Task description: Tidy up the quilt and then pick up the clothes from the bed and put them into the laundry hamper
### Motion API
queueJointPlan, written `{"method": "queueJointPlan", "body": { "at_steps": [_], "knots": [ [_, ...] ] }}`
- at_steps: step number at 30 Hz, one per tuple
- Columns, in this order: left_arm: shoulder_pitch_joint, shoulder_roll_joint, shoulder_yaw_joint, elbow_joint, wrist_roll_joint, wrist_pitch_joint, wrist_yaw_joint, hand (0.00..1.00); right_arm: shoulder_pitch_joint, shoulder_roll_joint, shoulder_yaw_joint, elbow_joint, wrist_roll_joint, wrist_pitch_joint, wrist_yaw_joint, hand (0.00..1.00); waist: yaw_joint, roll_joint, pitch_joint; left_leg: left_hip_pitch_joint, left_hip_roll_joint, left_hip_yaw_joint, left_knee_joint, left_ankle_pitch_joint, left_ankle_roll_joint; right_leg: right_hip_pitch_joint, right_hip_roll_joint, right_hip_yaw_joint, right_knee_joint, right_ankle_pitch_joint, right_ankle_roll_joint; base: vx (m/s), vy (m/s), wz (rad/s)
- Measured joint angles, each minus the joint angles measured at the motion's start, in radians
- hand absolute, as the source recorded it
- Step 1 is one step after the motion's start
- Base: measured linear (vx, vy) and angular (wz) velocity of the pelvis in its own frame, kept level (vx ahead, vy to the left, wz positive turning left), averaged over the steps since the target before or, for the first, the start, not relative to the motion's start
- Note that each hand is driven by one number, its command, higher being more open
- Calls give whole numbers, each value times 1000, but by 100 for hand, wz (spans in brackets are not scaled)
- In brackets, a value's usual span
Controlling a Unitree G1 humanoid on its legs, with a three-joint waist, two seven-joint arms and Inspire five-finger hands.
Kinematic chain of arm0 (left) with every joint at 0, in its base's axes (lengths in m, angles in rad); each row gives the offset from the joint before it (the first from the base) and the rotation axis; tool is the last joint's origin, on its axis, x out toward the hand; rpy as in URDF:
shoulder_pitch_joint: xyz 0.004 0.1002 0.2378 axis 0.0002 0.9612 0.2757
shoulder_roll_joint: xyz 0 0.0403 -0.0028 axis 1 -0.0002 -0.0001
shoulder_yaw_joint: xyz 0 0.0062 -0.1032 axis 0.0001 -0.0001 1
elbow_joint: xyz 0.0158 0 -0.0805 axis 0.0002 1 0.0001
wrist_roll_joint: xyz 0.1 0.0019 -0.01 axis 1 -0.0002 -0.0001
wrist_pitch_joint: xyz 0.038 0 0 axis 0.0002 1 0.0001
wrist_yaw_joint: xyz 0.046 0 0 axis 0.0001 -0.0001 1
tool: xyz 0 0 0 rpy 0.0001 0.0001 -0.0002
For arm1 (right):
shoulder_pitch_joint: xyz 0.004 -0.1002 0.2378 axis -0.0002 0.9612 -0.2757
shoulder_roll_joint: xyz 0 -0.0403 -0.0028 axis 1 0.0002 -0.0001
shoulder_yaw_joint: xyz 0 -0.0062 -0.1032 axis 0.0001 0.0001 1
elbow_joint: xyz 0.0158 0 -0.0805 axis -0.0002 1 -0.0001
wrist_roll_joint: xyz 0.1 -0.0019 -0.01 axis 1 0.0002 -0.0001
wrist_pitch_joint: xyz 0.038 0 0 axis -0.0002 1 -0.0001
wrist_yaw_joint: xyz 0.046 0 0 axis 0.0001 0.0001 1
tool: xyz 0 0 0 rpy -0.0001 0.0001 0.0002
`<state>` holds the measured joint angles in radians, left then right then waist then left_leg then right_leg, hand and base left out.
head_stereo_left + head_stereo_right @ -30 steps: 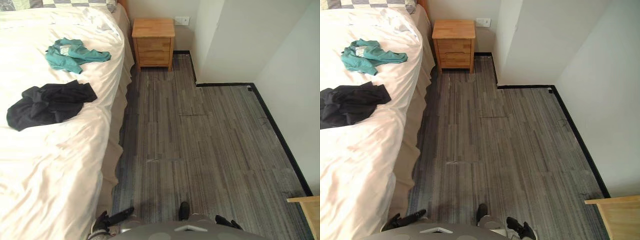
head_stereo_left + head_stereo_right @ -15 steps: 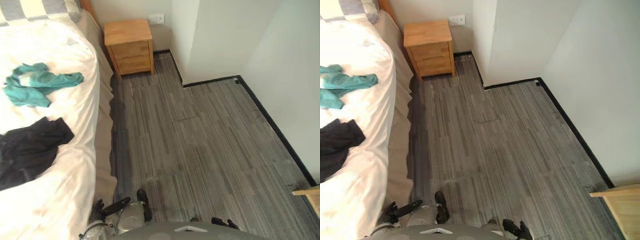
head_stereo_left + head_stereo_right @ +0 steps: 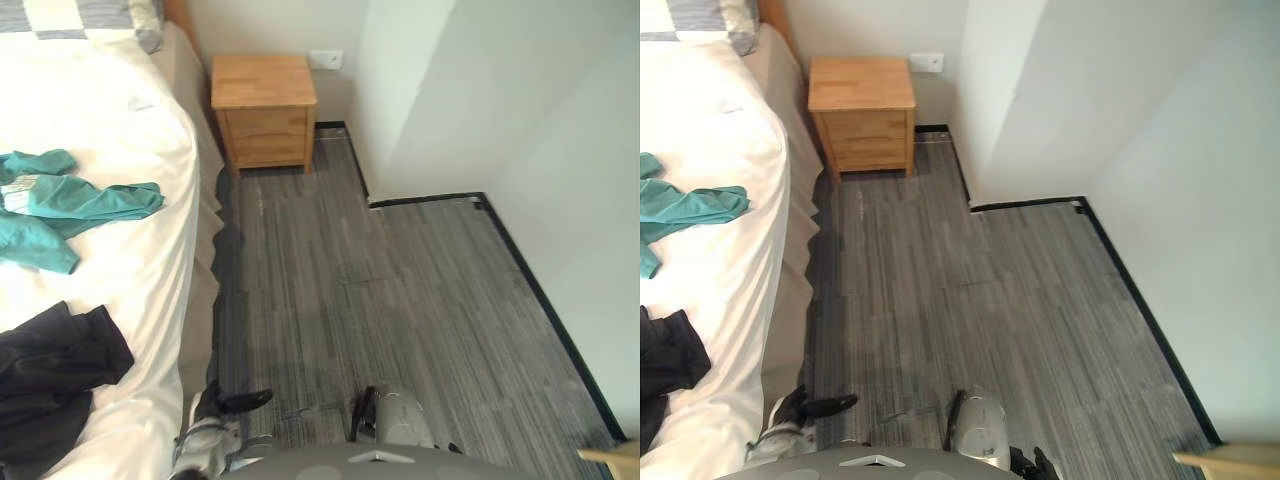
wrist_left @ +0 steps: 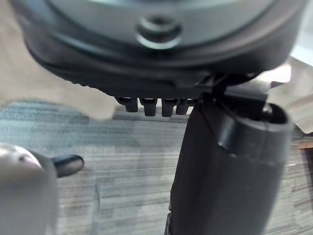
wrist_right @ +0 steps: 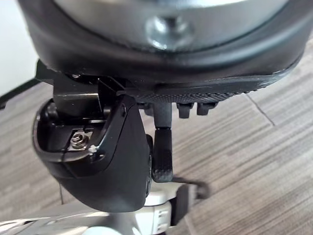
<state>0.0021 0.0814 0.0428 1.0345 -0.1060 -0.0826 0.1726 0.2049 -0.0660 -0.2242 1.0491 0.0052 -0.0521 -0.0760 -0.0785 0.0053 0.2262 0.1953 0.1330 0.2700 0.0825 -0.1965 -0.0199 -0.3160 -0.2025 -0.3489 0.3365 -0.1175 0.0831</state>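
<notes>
Left hand [image 3: 218, 408] hangs empty, fingers loose, nearest the black clothes [image 3: 50, 370] at nine o'clock on the bed [image 3: 130, 250].

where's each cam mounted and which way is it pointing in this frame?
Left eye view: head, facing down at floor beside bed, nightstand ahead; left robot hand at lower edge.
Right eye view: head, slightly rightward, same aim; right robot hand at lower edge.
Left wrist view: left wrist, looking along its open robot hand at floor.
Right wrist view: right wrist, along its open robot hand at floor.
Shared: both eye views show teal garment and black garment on the bed.
</notes>
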Motion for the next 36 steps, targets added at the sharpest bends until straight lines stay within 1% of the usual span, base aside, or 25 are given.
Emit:
{"method": "queueJointPlan", "body": {
  "at_steps": [1, 3, 4, 5, 6, 7, 8, 10, 11, 12, 13, 15, 17, 18, 19, 20, 21, 23, 25, 27, 30, 31, 32, 34, 36],
  "knots": [
    [-14, -6, -8, -15, 0, -1, 0, 100, -6, -3, 2, 1, -1, 7, -2, 100, -12, -1, 5, 16, 6, -28, -12, -15, -25, -24, -3, 31, -181, 79, 26, 422, -315, 74],
    [-39, -17, -9, -10, 0, -2, -1, 100, -25, 2, 1, 5, -1, 17, -1, 100, -19, -15, 24, 67, 19, -57, -20, -57, -76, -66, -21, 141, -252, 105, 47, 454, -421, 65],
    [-54, -22, -4, 0, -1, -2, 0, 100, -31, 10, -4, 8, -2, 21, 5, 100, -32, -23, 41, 119, 36, -84, -23, -105, -86, -74, -21, 202, -190, 184, 80, 478, -478, 62],
    [-54, -35, -3, 4, 0, -2, 2, 100, -37, -3, -3, 13, -2, 21, 7, 100, -31, 0, 52, 138, 58, -86, -24, -117, -84, -88, -2, 215, -125, 198, 85, 564, -564, 42],
    [-67, -60, -5, 10, 0, -3, -1, 100, -50, -11, -21, 8, -4, 15, -3, 100, -31, 31, 54, 142, 59, -109, -12, -109, -77, -131, 26, 241, -7, 196, 83, 528, -528, 27],
    [-77, -77, -6, 19, 0, -6, -5, 100, -64, -11, -46, 8, -14, 18, -5, 100, -38, 44, 60, 130, 76, -108, 56, -81, -61, -130, 40, 236, 67, 158, 28, 520, -538, 22],
    [-77, -91, -5, 19, 0, -8, -5, 100, -65, -13, -59, 7, -25, 21, -3, 100, -35, 51, 62, 117, 87, -121, 109, -58, -57, -114, 43, 224, 77, 136, 17, 448, -444, 31],
    [-62, -129, 37, 17, -1, -10, -5, 100, -63, -13, -83, 7, -34, 26, -2, 100, -30, 66, 73, -15, 137, -199, 439, 80, -73, -15, 57, 179, 56, 82, -10, 424, -345, 29],
    [-39, -145, 64, 4, -6, -5, 1, 100, -58, -19, -79, 8, -33, 35, -13, 100, -26, 73, 78, -100, 177, -224, 622, 248, -99, 63, 78, 161, 13, 63, -26, 383, -229, 24],
    [-36, -144, 70, -5, -8, -2, 4, 100, -52, -23, -75, 6, -32, 37, -17, 100, -23, 76, 79, -138, 198, -225, 695, 309, -103, 102, 90, 154, -19, 59, -33, 515, -237, 9],
    [-36, -145, 83, -23, -9, -7, 9, 100, -48, -26, -62, -5, -31, 38, -30, 100, -9, 80, 83, -209, 213, -196, 826, 249, -108, 171, 106, 151, -70, 52, -46, 499, -176, 0],
    [-33, -146, 91, -41, -9, -31, 9, 100, -37, -26, -55, -25, -30, 37, -48, 100, 10, 74, 84, -290, 203, -91, 897, 119, -95, 265, 106, 151, -147, 49, -51, 491, -155, -6],
    [-32, -143, 93, -49, -11, -64, 6, 100, -58, -43, -37, 1, -31, 41, -60, 100, 49, 72, 84, -339, 128, 41, 686, 13, -87, 355, 84, 153, -208, 44, -40, 471, -42, -17],
    [-29, -140, 93, -49, -12, -66, 5, 100, -68, -45, -36, 7, -32, 41, -65, 100, 51, 75, 82, -344, 106, 66, 588, 8, -83, 370, 81, 153, -216, 38, -32, 293, 35, -10],
    [-19, -140, 94, -48, -16, -66, 3, 100, -74, -52, -36, 5, -32, 39, -68, 100, 52, 90, 73, -345, 72, 122, 363, 54, -62, 395, 83, 139, -223, 23, -11, 378, 81, 15],
    [-13, -130, 95, -45, -28, -60, -1, 100, -76, -55, -33, 13, -33, 35, -70, 100, 57, 93, 62, -334, 60, 201, 243, 117, 41, 424, 85, 127, -221, -3, 13, 306, 69, 27],
    [-12, -122, 92, -42, -34, -51, 0, 100, -79, -50, -23, 15, -33, 37, -75, 100, 60, 78, 47, -324, 36, 234, 218, 135, 48, 433, 69, 130, -224, -5, 16, 512, 84, 52],
    [-2, -78, 108, -43, -44, -47, 0, 100, -84, -18, -2, 16, -34, 29, -84, 100, 64, 11, 22, -333, 13, 382, 235, 131, 78, 501, 32, 67, -322, 2, 30, 490, 47, 82],
    [0, -59, 134, -23, -48, -36, 0, 100, -81, -13, 2, 23, -36, 27, -85, 100, 78, -5, 16, -316, 6, 403, 263, 86, 132, 570, 31, 38, -353, 3, 30, 389, 19, 84],
    [22, -43, 138, -1, -50, -26, 3, 100, -81, -11, 17, 40, -41, 25, -80, 100, 92, -21, 0, -274, -26, 383, 222, 74, 116, 600, 22, 25, -321, 3, 30, 354, 28, 62],
    [44, -55, 135, 15, -89, -19, 2, 100, -84, -35, 29, 39, -42, 24, -67, 100, 101, 10, -23, -191, -43, 341, 100, 62, 79, 471, 0, 47, 59, -5, 55, 280, 73, 54],
    [44, -45, 116, 16, -87, -19, 0, 100, -84, -29, 29, 36, -39, 24, -65, 100, 99, -7, -17, -146, -62, 301, 58, 52, 63, 377, -41, 89, 307, 38, 127, 264, 5, 66],
    [47, -29, 105, 17, -87, -18, -2, 100, -83, -13, 14, 26, -36, 13, -65, 100, 90, -24, -13, -116, -81, 272, 40, 46, 56, 318, -71, 116, 460, 81, 166, 264, -27, 89],
    [46, -1, 67, 26, -86, -5, 1, 100, -92, -7, 19, 0, -39, 6, -70, 100, 67, -46, -14, -68, -89, 191, 37, 35, 50, 243, -127, 80, 647, 12, 95, 322, -74, 103],
    [47, 1, 52, 23, -87, -6, 8, 100, -89, -6, 19, -5, -37, 1, -84, 100, 68, -47, -13, -46, -80, 119, 35, 37, 49, 208, -145, 32, 614, -69, 45, 319, -173, 130]
  ]
}}
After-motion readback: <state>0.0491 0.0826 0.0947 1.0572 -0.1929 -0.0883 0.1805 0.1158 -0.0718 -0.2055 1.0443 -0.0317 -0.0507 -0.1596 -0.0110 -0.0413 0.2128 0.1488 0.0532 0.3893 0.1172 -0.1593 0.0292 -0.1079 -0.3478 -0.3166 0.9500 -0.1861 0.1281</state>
